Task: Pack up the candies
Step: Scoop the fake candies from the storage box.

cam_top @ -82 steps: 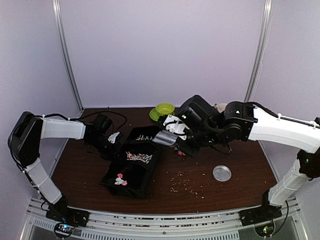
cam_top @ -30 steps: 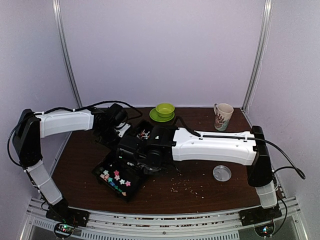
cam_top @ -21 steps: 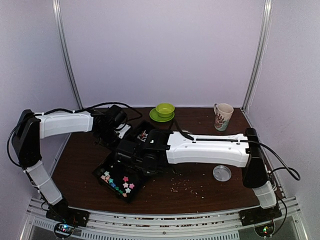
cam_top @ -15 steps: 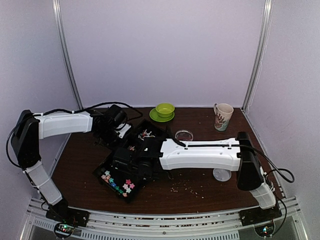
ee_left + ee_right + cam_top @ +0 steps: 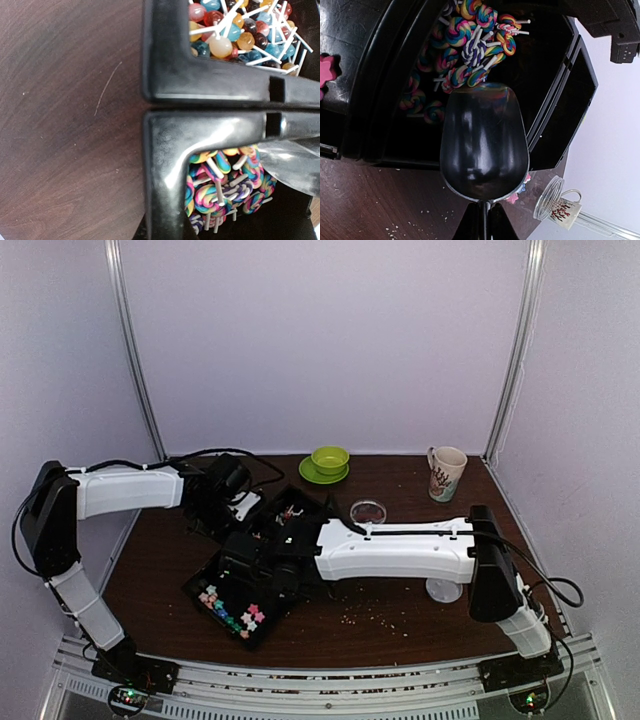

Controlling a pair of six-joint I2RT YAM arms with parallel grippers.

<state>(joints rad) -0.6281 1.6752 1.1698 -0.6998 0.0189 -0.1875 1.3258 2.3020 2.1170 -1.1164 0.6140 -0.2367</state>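
Top cam: brown bench (image 5: 150,560), lilac walls, mug (image 5: 445,472) at 2 o'clock, black tray (image 5: 208,570) at 8, pastel candies (image 5: 232,608) in its near end. Left wrist: left pincer (image 5: 150,103) pinched on the tray wall, round lollipops (image 5: 225,30) at 1. Right wrist: right pincer (image 5: 482,222) clamping a scoop (image 5: 484,145) under swirl lollipops (image 5: 470,30) at 12.

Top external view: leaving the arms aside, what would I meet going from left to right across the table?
pastel candies → green bowl → small clear round dish → mug
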